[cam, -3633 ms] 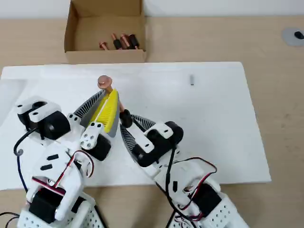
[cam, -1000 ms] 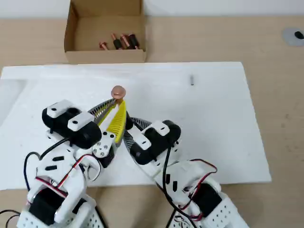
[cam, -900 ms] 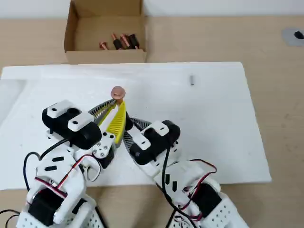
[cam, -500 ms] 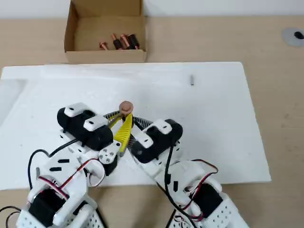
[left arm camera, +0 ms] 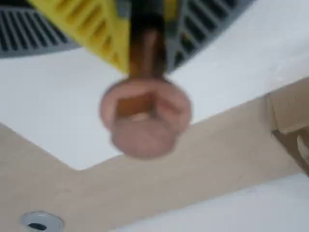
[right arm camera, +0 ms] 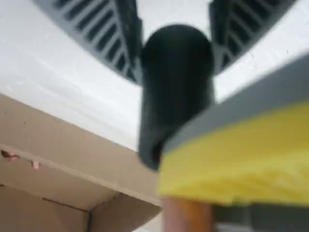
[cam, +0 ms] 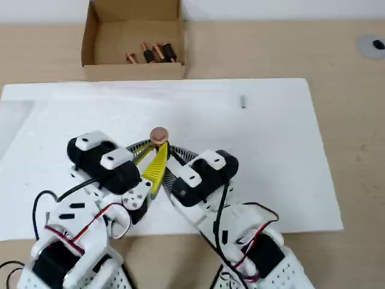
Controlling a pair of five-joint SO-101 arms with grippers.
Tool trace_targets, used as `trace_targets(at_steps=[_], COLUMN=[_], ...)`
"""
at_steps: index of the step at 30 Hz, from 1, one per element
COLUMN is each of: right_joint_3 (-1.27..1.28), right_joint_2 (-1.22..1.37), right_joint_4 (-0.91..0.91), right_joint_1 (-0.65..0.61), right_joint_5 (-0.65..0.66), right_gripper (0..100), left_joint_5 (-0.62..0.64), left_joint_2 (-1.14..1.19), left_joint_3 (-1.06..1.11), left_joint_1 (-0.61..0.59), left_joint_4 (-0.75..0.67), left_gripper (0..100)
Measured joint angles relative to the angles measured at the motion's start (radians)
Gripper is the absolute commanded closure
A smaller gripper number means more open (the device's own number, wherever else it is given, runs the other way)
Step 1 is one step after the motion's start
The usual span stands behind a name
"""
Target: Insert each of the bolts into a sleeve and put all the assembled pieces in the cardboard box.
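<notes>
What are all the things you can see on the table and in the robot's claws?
cardboard box: one, brown, on the table beyond the white board
assembled pieces: a few, copper and black, inside the box; exact count unclear
white board: one, white, under the arms
table: one, light wood
small piece: one, grey, on the board
disc: one, grey, at the table's corner
bolt: one, copper, in the left gripper
sleeve: one, black, in the right gripper
left gripper: yellow and grey
right gripper: grey

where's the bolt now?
In the high view, the bolt sits in the left gripper over the white sheet's middle, beside the right gripper, well short of the cardboard box.
</notes>
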Motion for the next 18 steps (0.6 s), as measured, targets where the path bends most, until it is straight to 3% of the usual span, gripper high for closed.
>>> trace_targets(at_steps=[9, 18], right_joint_3=[-0.052, -0.094], right_joint_2=[-0.002, 0.009], right_joint_4=[-0.002, -0.003], right_joint_1=[0.032, 0.037], right_joint_5=[-0.009, -0.009], right_gripper=[98.9, 98.9], left_joint_5=[0.152, 0.173], left_joint_2=[-0.002, 0.006], left_joint_3=[-0.115, -0.189], left_joint_1=[0.000, 0.000], left_joint_4=[0.247, 0.328], left_gripper=[90, 90])
